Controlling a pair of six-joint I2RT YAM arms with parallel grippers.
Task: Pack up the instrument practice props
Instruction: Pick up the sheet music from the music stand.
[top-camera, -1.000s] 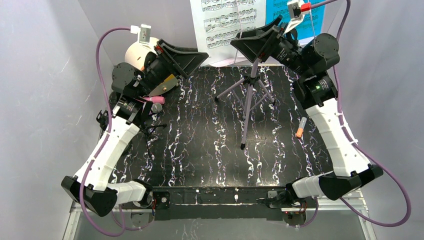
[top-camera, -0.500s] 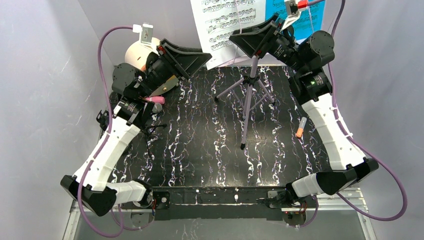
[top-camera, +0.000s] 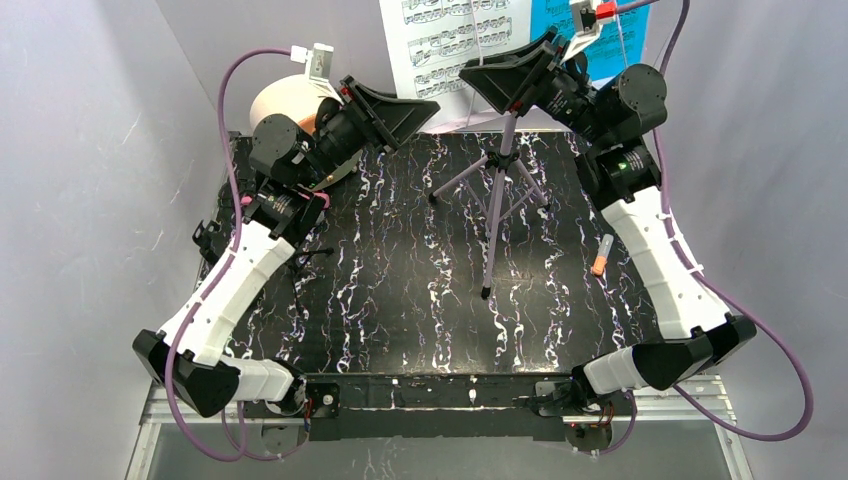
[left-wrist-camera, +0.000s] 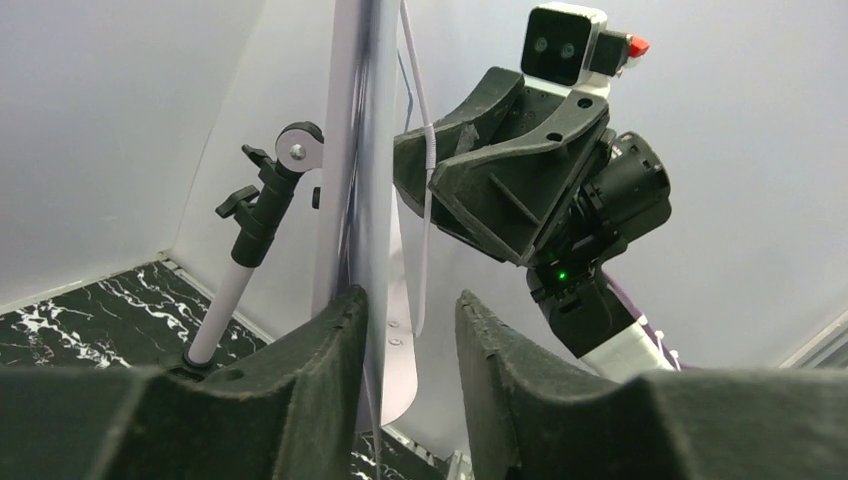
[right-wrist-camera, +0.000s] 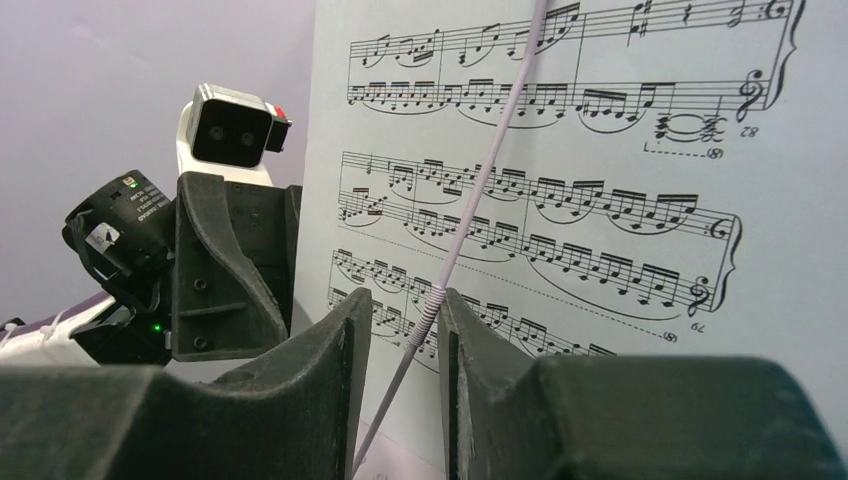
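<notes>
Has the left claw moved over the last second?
Yes. In the top view the left claw has swung right, nearer the lilac stand's tripod legs, which have not shifted.

The left arm (top-camera: 235, 290) climbs from its base at 7 o'clock in the overhead view to a raised wrist near 11 o'clock, where the left gripper (top-camera: 415, 110) points toward 3 o'clock. Its two fingers (left-wrist-camera: 300, 390) stand parted by a narrow gap. The right arm (top-camera: 655, 260) rises from 5 o'clock to a wrist at 1 o'clock and bends back toward 10 o'clock, the right gripper (top-camera: 490, 75) held high and facing the left one, its jaws apart by only a slim slot.
</notes>
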